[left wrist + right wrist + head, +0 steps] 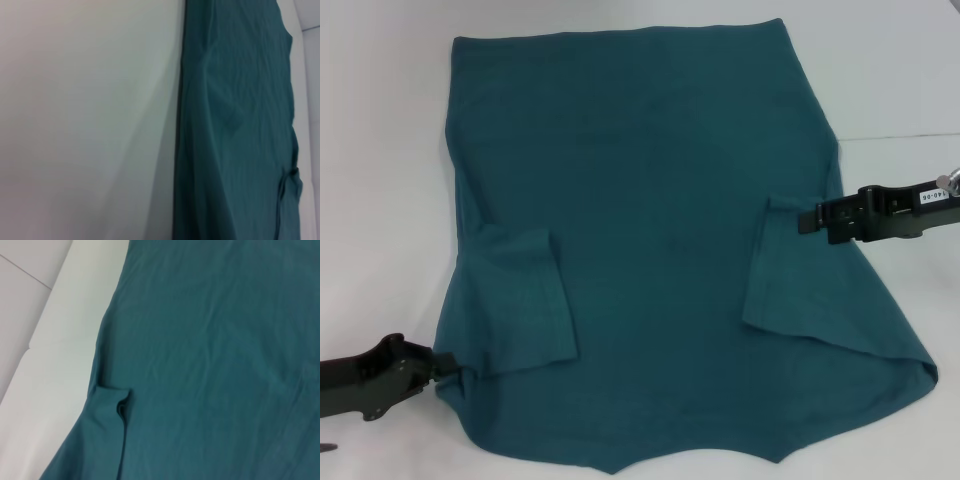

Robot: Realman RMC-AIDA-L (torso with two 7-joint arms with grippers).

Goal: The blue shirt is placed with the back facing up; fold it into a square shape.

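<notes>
The blue shirt (650, 220) lies flat on the white table (380, 150), plain side up, with the collar end towards me. Both sleeves are folded inward onto the body: one on the left (520, 300), one on the right (775, 265). My left gripper (442, 365) touches the shirt's near left edge by the shoulder. My right gripper (803, 217) sits at the shirt's right edge, at the top of the folded sleeve. The left wrist view shows the shirt (240, 125) beside bare table. The right wrist view shows the shirt (215, 340) and the sleeve fold (117, 405).
Bare white table surface lies left (370, 250) and right (910, 290) of the shirt. A table seam or edge line runs at the far right (900, 137). The shirt's near edge reaches the bottom of the head view.
</notes>
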